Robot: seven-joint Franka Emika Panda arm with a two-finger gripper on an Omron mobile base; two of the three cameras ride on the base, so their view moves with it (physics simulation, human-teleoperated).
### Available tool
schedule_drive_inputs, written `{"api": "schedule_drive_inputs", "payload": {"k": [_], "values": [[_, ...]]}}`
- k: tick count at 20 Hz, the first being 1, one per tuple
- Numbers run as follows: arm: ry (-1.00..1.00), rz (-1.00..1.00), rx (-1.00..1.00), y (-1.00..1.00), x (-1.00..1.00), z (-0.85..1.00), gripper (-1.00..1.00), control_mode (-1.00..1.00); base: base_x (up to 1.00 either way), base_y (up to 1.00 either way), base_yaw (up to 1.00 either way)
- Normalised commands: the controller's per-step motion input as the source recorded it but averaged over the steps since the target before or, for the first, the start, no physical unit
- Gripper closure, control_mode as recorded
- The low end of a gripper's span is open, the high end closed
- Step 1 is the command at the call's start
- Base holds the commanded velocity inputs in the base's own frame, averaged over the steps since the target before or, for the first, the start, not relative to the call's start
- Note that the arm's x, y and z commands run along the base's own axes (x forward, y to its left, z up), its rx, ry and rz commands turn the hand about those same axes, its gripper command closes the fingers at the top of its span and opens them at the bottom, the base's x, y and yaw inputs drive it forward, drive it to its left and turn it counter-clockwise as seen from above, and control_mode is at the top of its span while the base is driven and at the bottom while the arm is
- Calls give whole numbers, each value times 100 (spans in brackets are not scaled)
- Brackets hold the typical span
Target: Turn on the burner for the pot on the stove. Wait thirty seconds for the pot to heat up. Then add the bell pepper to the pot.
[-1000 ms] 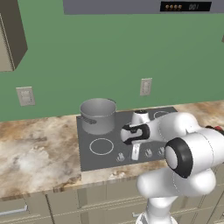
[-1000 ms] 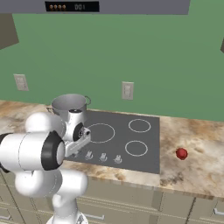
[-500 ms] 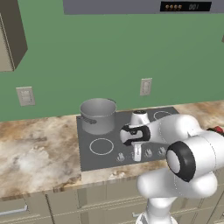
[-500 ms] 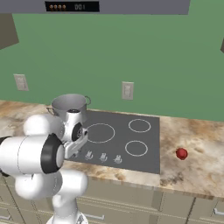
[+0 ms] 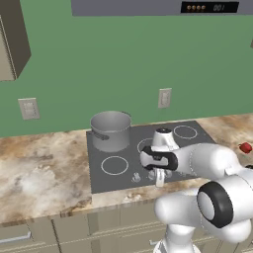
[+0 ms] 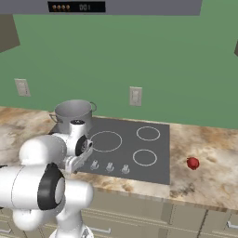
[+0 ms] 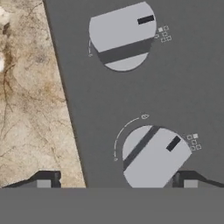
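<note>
I am holding the gripper (image 7: 116, 183) low over the knob row at the front left of the stove (image 5: 197, 136), and its fingers (image 7: 43, 181) are standing wide apart with nothing between them, just short of the nearer knob (image 7: 155, 155) without touching it. In the hand view that knob is sitting just ahead of the gap, shifted toward the far finger, with its raised grip bar running diagonally across the picture; the second knob (image 7: 122, 37) is lying farther ahead along the same row, its bar closer to level. The marbled tabletop (image 7: 35, 100) is showing just beside the cooktop's edge. The pot (image 5: 110, 130) is sitting on the back left burner, directly beyond the knobs from where I am working, so it is near but behind the hand. The bell pepper (image 6: 192, 162) is resting on the tabletop well off to the right of the stove, clear of the cooktop, and that is the relation I am weighing: it lies across the whole stove from the fingers, so I judge the reach calls for a long swing rightward. I cannot tell from here whether the burner under the pot is lit.
</note>
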Motion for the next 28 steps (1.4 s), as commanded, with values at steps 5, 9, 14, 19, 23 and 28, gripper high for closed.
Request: {"api": "schedule_drive_inputs", "payload": {"k": [5,9,14,19,23,28], "values": [[-7,0,5,0,44,100,-100,-100,0,0,0],[-8,0,5,0,61,100,-100,-100,0,0,0],[-2,0,2,-5,47,100,-100,-100,0,0,0],[10,-13,0,-18,10,100,-100,-100,0,0,0],[11,-32,0,-46,-6,91,-100,-100,0,0,0],[5,-43,0,-78,-67,25,-100,-100,0,0,0]]}}
